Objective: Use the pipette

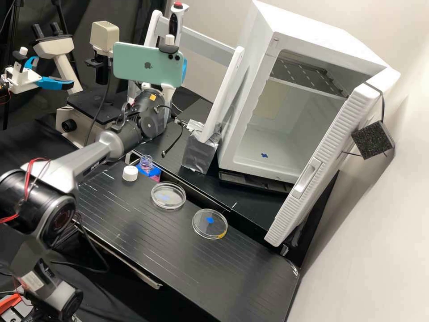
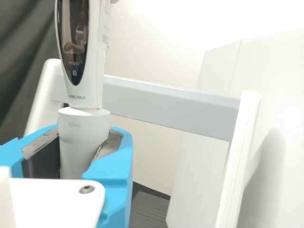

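Here the gripper holds the pipette round its lower body, long axis upright near the rack, which the next move should probably clear.

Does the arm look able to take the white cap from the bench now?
Probably not: its gripper is closed on the pipette, though nothing seems to cover the white cap.

Two petri dishes are counted, one white cap, one clear bottle, one pipette, one stand, one phone, one white cabinet, one microscope is noted
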You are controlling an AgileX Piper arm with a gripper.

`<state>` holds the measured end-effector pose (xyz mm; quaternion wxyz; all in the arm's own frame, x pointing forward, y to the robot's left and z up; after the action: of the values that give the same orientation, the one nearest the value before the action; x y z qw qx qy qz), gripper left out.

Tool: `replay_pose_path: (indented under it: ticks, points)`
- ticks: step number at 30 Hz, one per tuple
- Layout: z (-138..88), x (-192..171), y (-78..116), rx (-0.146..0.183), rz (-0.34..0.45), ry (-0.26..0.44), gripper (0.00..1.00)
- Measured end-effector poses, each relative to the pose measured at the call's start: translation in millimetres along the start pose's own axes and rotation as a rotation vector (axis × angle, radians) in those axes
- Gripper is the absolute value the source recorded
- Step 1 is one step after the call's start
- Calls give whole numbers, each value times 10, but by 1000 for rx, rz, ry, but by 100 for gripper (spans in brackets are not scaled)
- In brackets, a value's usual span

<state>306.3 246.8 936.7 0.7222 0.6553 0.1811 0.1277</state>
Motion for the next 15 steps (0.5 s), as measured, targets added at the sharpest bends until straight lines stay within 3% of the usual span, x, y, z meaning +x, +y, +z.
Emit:
replay_pose_path:
  ticks: [7, 15]
  points:
    - [44, 348, 37, -2, -8, -86, 0]
    - [77, 502, -35, 2, -32, -126, 0]
